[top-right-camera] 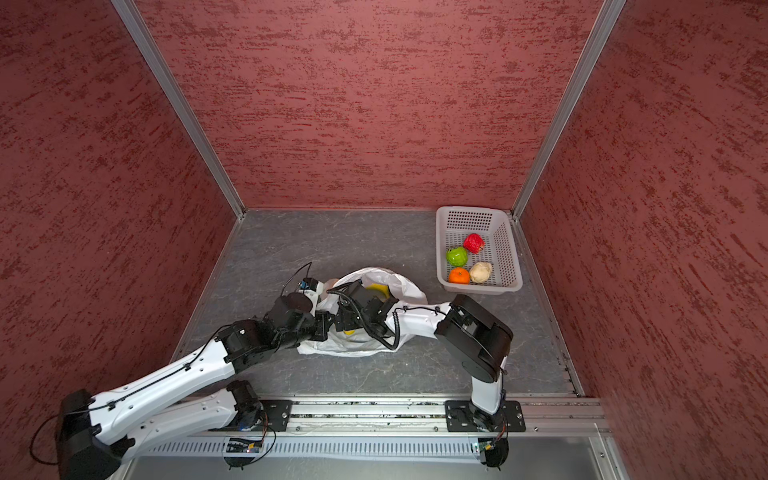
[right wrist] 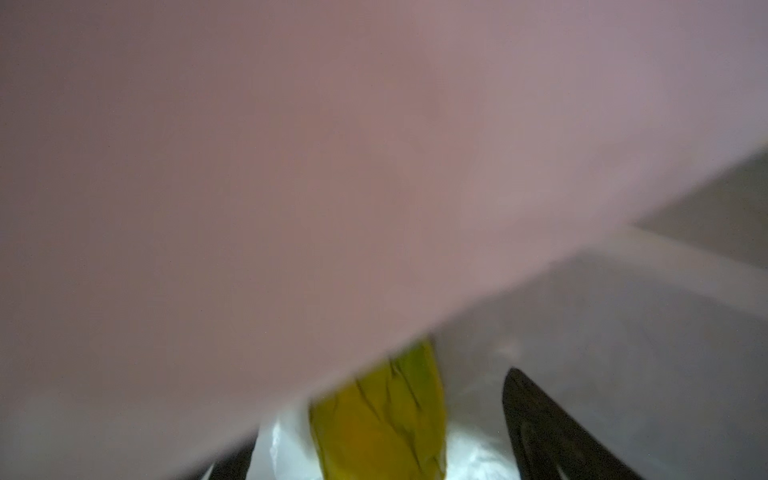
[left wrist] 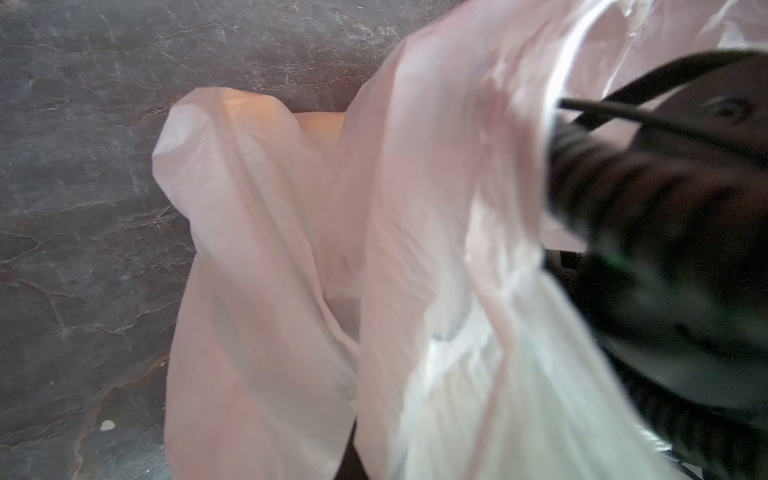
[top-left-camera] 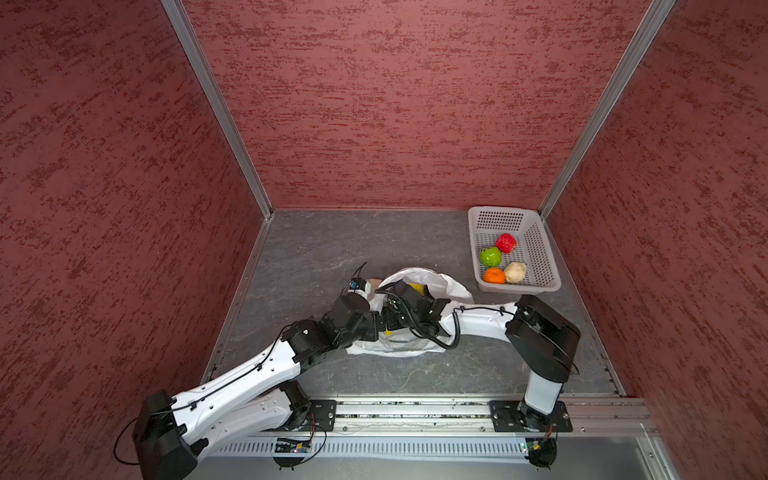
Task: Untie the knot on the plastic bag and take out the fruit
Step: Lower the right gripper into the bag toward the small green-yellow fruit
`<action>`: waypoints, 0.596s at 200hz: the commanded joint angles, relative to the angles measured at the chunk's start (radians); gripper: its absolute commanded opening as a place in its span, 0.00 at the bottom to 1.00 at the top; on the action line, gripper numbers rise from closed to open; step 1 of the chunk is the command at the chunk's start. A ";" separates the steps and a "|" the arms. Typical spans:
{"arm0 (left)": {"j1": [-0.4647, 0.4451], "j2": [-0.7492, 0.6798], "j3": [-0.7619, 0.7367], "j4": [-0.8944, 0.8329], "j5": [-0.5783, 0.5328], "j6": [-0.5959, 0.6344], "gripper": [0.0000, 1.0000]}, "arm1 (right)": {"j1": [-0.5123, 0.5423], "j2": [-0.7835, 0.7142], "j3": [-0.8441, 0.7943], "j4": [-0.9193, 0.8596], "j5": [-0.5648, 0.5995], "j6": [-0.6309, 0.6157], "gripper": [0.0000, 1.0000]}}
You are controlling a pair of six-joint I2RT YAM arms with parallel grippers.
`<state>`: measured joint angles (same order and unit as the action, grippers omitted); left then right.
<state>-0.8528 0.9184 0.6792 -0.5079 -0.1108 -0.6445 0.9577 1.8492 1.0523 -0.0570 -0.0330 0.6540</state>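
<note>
While red walls (top-left-camera: 374,104) ring grey floor (top-left-camera: 316,249) | left gripper (top-left-camera: 384,326) closed | right gripper (right wrist: 382,409) wide, empty

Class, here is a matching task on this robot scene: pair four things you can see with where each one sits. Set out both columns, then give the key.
Things
1. red berry
2. orange ball
3. yellow fruit
4. plastic bag

Places
A. lying on the grey tabletop, mouth open
B. in the basket, at its near end beside the beige piece
C. inside the bag
D. in the basket, farther back than the other three pieces there

Pairs: 1-D; 2-B; 3-C; 4-A
</note>
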 commanded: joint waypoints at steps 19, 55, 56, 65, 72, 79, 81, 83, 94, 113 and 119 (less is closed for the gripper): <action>-0.001 -0.019 0.004 0.022 -0.020 -0.013 0.00 | 0.007 0.042 0.046 -0.045 0.078 0.018 0.86; -0.013 -0.021 -0.009 0.017 -0.021 -0.024 0.00 | 0.007 0.064 0.070 -0.090 0.149 0.051 0.78; -0.013 -0.020 -0.009 0.017 -0.021 -0.025 0.00 | 0.007 0.065 0.072 -0.092 0.150 0.052 0.78; -0.015 -0.021 -0.010 0.016 -0.023 -0.027 0.00 | 0.006 0.070 0.077 -0.112 0.162 0.061 0.75; -0.017 -0.021 -0.011 0.016 -0.025 -0.027 0.00 | 0.006 0.071 0.081 -0.123 0.171 0.068 0.73; -0.018 -0.022 -0.012 0.015 -0.026 -0.029 0.00 | 0.005 0.070 0.080 -0.136 0.180 0.078 0.71; -0.019 -0.022 -0.011 0.014 -0.026 -0.029 0.00 | 0.005 0.070 0.080 -0.137 0.183 0.080 0.71; -0.020 -0.022 -0.010 0.013 -0.027 -0.030 0.00 | 0.004 0.069 0.079 -0.141 0.184 0.082 0.70; -0.020 -0.021 -0.012 0.013 -0.027 -0.030 0.00 | 0.003 0.062 0.071 -0.139 0.187 0.088 0.69; -0.020 -0.021 -0.010 0.017 -0.027 -0.030 0.00 | 0.000 0.059 0.064 -0.129 0.183 0.086 0.70; -0.020 -0.021 -0.010 0.017 -0.027 -0.030 0.00 | -0.003 0.062 0.068 -0.126 0.180 0.077 0.72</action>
<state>-0.8673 0.9096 0.6785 -0.5056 -0.1215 -0.6682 0.9592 1.9076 1.1137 -0.1448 0.1059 0.7136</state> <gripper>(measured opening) 0.053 0.701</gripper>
